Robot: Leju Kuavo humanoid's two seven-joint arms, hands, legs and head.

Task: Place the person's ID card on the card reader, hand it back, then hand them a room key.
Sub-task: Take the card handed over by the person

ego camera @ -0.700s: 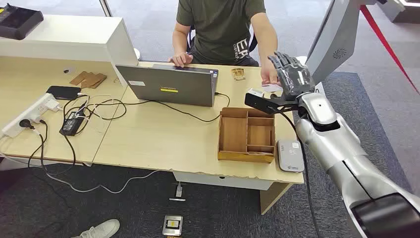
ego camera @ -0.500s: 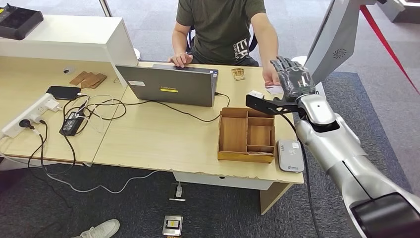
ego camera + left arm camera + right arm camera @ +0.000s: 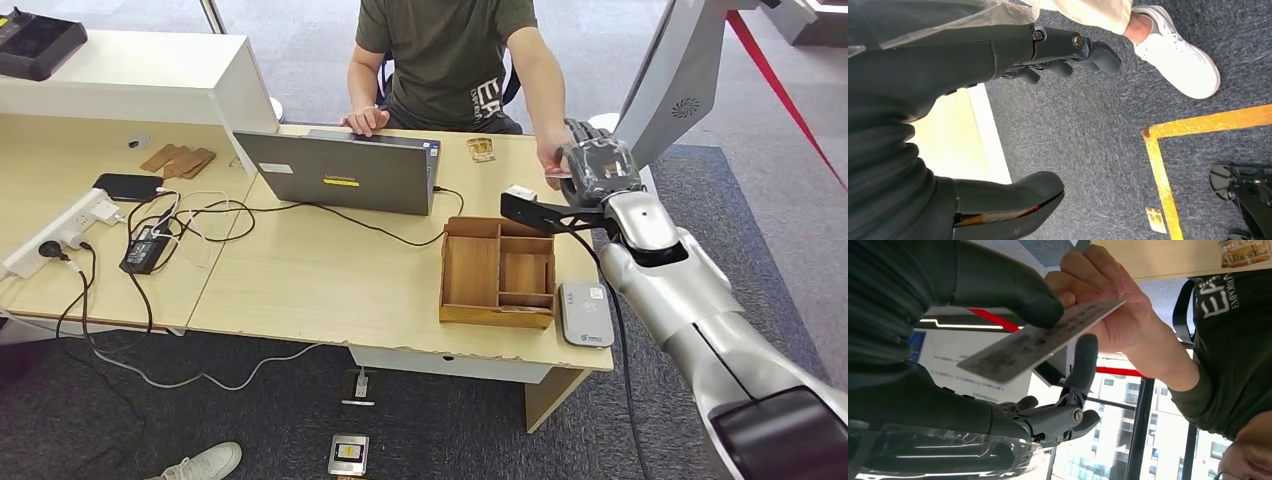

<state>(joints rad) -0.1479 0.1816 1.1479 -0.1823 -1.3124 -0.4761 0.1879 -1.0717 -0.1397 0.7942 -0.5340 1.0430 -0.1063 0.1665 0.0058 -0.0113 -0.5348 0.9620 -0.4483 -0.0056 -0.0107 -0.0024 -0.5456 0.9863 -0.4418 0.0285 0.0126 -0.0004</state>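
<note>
Thumb of right hand (image 3: 998, 300) presses flat, thin ID card (image 3: 1040, 340) w/ finger beneath, person's hand (image 3: 1108, 315) gripping its far end; left hand (image 3: 1013, 120) slack, holding nothing, over nubby carpet (image 3: 1098, 125).

Matt wooden tray (image 3: 497, 272) on a smooth pale wood-finish desk (image 3: 330, 280), above rough grey carpet (image 3: 250, 420).

Even, bright indoor light falls on the counter (image 3: 320, 270) in the head view, with soft, faint shadows and a sharp picture. In the right wrist view, bright windows backlight the scene, leaving the right hand (image 3: 948, 340) dark and the close ID card (image 3: 1038, 340) blurred.
</note>
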